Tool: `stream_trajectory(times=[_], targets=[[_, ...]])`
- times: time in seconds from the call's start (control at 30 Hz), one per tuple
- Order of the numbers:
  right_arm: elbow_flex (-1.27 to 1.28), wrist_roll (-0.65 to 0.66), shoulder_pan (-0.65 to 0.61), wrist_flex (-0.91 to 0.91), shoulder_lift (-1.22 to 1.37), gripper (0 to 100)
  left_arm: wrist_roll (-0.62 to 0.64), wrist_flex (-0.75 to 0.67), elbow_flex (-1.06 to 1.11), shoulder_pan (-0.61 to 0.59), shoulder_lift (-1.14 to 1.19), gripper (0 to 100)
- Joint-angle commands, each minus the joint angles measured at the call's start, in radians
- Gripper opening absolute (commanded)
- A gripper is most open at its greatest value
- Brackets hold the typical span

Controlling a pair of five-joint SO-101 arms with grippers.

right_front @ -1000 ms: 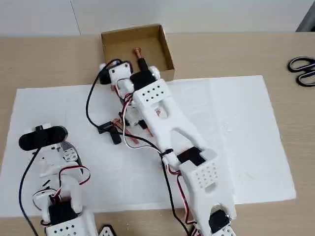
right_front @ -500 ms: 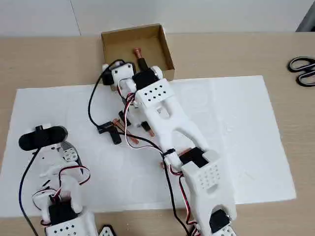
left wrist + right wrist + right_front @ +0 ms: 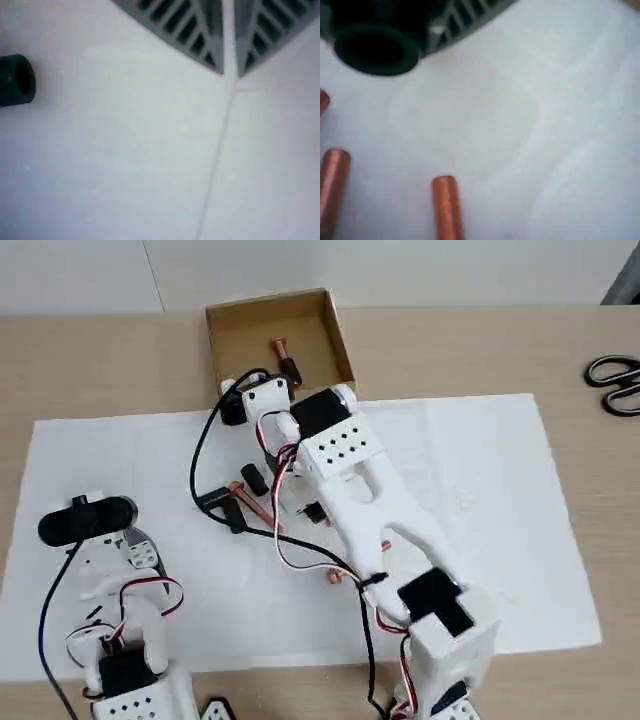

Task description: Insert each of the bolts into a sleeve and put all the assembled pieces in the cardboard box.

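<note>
The left tool [image 3: 229,70] sits low over the white paper sheet [image 3: 480,500]. Its two ribbed halves are pressed almost together with nothing between them. A black sleeve [image 3: 14,80] lies on its side a little way off its tip.

Further right, the right tool [image 3: 263,418] hangs over the scatter of loose parts. A second sleeve [image 3: 370,47] is held between its fingers, open end showing, and copper bolts [image 3: 446,205] rest just beyond. This tool is closed on the sleeve. Just past it stands the cardboard box [image 3: 218,340], with one assembled piece [image 3: 284,357] inside.

With one piece boxed and several bolts and sleeves lying apart, the step in hand looks like picking up the next pair. That calls for closing squarely on a bolt, then lining the shank up with the bore while the other arm steadies its half.

The surface [image 3: 100,360] is pale wood under the sheet. Scissors [image 3: 612,383] lie at its far right edge, well apart from both tools. Behind the surface the room is a plain pale expanse.
</note>
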Motion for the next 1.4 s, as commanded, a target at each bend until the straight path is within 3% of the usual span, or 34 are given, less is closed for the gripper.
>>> stream_trajectory(times=[0.0, 0.33, 0.63, 0.77, 0.87, 1.17, 1.37], targets=[[-0.005, 0.003, 0.008, 0.005, -0.119, 0.6, 0.006, 0.003, -0.005, 0.0, -0.009, 1], [-0.003, -0.175, 0.01, -0.022, -0.321, 0.6, 0.006, 0.003, -0.005, 0.0, -0.009, 1], [0.051, -0.157, 0.022, -0.005, -0.478, 0.6, 0.006, 0.003, -0.005, 0.0, -0.009, 1], [0.282, -0.049, 0.022, -0.013, -0.661, 0.6, 0.006, 0.003, -0.005, 0.0, -0.009, 1], [0.423, -0.048, 0.038, -0.064, -0.842, 0.6, 0.006, 0.003, -0.005, 0.0, -0.009, 1], [1.134, -0.087, 0.386, -0.645, -1.395, 0.4, 0.006, 0.008, -0.005, -0.006, -0.009, 1], [1.479, -0.087, 0.427, -0.791, -1.736, 0.4, 0.006, 0.034, -0.018, 0.028, -0.008, 1]])
